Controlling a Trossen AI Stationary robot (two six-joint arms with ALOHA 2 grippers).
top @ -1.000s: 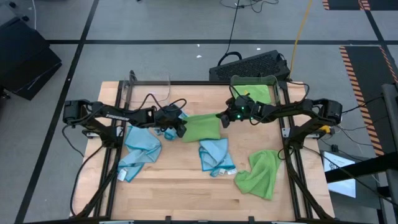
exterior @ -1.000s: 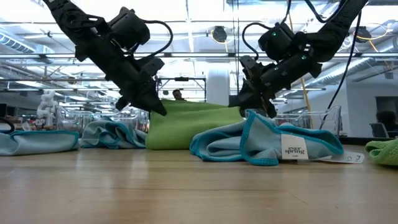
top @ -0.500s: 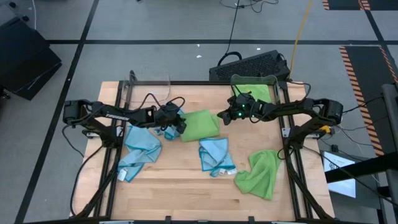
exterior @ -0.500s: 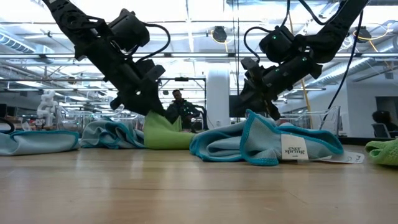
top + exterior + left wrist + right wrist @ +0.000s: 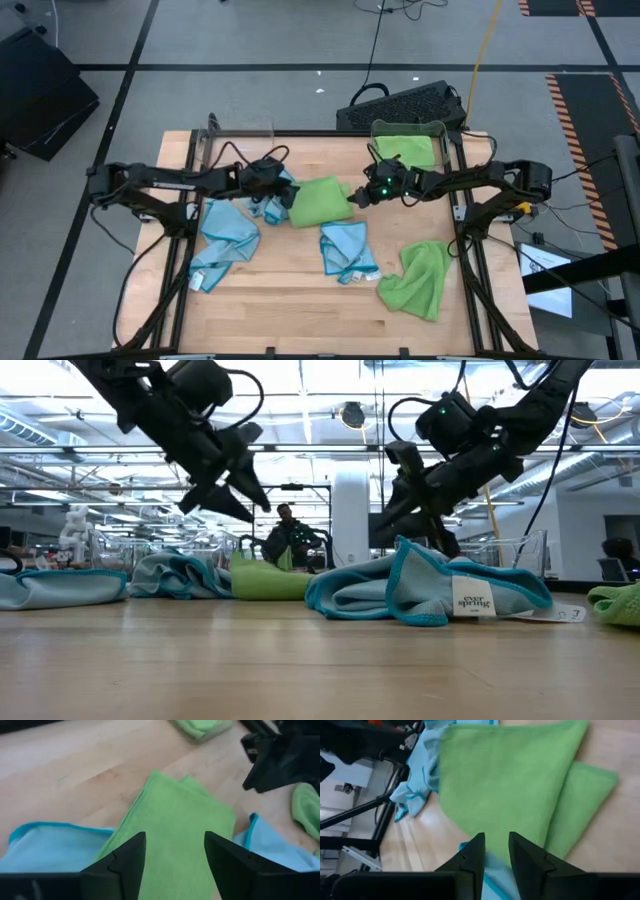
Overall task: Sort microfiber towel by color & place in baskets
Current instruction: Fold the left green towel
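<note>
Step in hand: folding of one green towel; the folded green towel (image 5: 321,201) lies flat at the centre of the high view, upper half of the table (image 5: 290,300), with neither gripper holding it, so the fold looks finished and the carry to a basket not yet begun.

Left gripper: left gripper (image 5: 272,184) hangs just left of the folded green towel in the high view; its wrist view shows both fingers (image 5: 120,865) spread wide with the towel lying below the gap, nothing between them.

Right gripper: right gripper (image 5: 366,192) sits just right of the same towel; in its wrist view the two fingers (image 5: 470,857) stand a little apart above the green cloth, gripping nothing.

Next move, as I judge it: one gripper has to come down on a towel edge, pinch all the layers together so the fold does not open, and lift it to the green basket; the right arm is nearer to it.

Baskets: two. Green basket (image 5: 408,146) at upper right of the high view, already holding green cloth; clear basket (image 5: 240,142) at upper left, apparently with nothing in it.

Green towels: three counted. The folded one, one in the green basket, and a crumpled green towel (image 5: 419,279) at lower right.

Blue towels: three counted. Blue towel (image 5: 227,240) at left, small blue towel (image 5: 270,205) just beside the left gripper, and central blue towel (image 5: 346,251) below the folded green one.

Remaining: the loose towels are still on the wood, so sorting is far from done.
</note>
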